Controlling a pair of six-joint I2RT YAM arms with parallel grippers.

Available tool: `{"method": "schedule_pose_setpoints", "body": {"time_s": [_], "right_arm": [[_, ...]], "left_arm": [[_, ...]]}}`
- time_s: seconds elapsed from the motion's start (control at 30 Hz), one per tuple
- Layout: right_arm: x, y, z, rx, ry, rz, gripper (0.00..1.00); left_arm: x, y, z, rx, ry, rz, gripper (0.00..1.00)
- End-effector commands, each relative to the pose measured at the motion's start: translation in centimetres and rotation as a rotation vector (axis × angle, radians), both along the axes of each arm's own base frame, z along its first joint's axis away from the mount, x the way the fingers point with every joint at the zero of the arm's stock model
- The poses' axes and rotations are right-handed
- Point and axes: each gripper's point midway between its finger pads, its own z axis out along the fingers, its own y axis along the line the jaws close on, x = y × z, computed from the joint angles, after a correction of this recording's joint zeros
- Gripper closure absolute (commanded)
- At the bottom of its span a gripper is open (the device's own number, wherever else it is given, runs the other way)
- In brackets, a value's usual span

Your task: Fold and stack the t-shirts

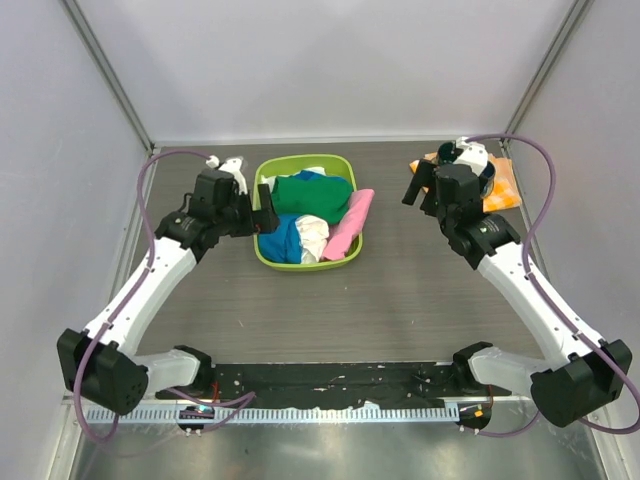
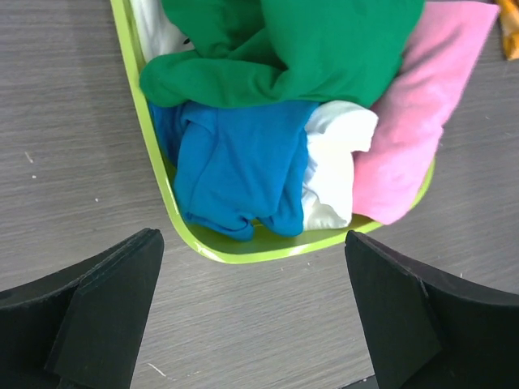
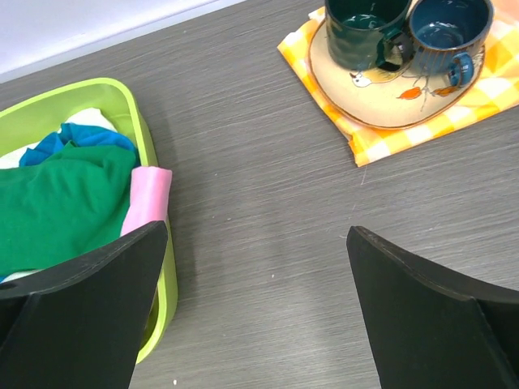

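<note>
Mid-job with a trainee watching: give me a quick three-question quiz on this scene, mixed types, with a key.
1. True or false: the left gripper and the right gripper are both open and empty.
2. Which t-shirt lies across the rim of the basket? A green, B blue, C pink.
3. Fill in: the two mugs stand on a ____ on the checkered cloth.
Key: 1 true; 2 C, the pink t-shirt; 3 plate.

The left gripper (image 2: pixel 250 243), fingers spread wide at 7 and 5 o'clock, hovers above a lime basket (image 2: pixel 154 174) holding a green t-shirt (image 2: pixel 308 49) at 12, a blue t-shirt (image 2: pixel 239 162) at centre, a white t-shirt (image 2: pixel 334 158) touching it, and a pink t-shirt (image 2: pixel 413 113) at 2.
</note>
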Motion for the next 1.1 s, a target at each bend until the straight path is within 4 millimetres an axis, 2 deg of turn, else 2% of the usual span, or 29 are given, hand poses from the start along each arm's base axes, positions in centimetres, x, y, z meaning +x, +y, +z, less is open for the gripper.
{"method": "schedule_pose_setpoints", "body": {"time_s": [0.0, 0.03, 0.17, 0.23, 0.4, 0.6, 0.83, 0.97, 1.0, 1.07], "right_arm": [[0.0, 1.5, 0.3, 0.048, -0.01, 0.066, 0.0], [0.0, 2.1, 0.0, 0.068, -0.004, 0.088, 0.0], [-0.1, 3.4, -1.9, 0.087, 0.045, 0.136, 0.0], [-0.3, 3.4, -2.4, 0.082, 0.058, 0.137, 0.0], [-1.0, 3.2, -3.5, 0.071, 0.068, 0.151, 0.0], [-1.0, 4.2, -4.1, 0.089, 0.081, 0.188, 0.01], [-1.6, 5.4, -5.3, 0.104, 0.102, 0.226, 0.0], [-2.0, 5.5, -5.6, 0.094, 0.107, 0.234, 0.0], [-2.1, 5.4, -5.6, 0.094, 0.107, 0.234, 0.01], [-2.3, 5.4, -5.5, 0.091, 0.104, 0.236, 0.0]], "left_arm": [[0.8, -0.2, -2.0, 0.034, 0.046, 0.105, 0.0], [0.6, -1.4, -2.9, 0.035, 0.069, 0.109, 0.0], [0.7, -3.1, -4.4, 0.135, 0.101, 0.167, 0.04], [0.1, -2.2, -5.0, 0.219, 0.117, 0.237, 0.04], [-1.4, 0.0, -7.3, 0.281, 0.174, 0.356, 0.05], [-2.9, 0.8, -9.1, 0.299, 0.236, 0.389, 0.07], [-1.9, 1.5, -11.4, 0.37, 0.224, 0.436, 0.1], [-0.1, 0.8, -12.2, 0.371, 0.236, 0.435, 0.23], [0.2, 0.9, -12.5, 0.369, 0.245, 0.438, 0.32], [0.8, 0.7, -13.2, 0.375, 0.259, 0.432, 0.39]]}}
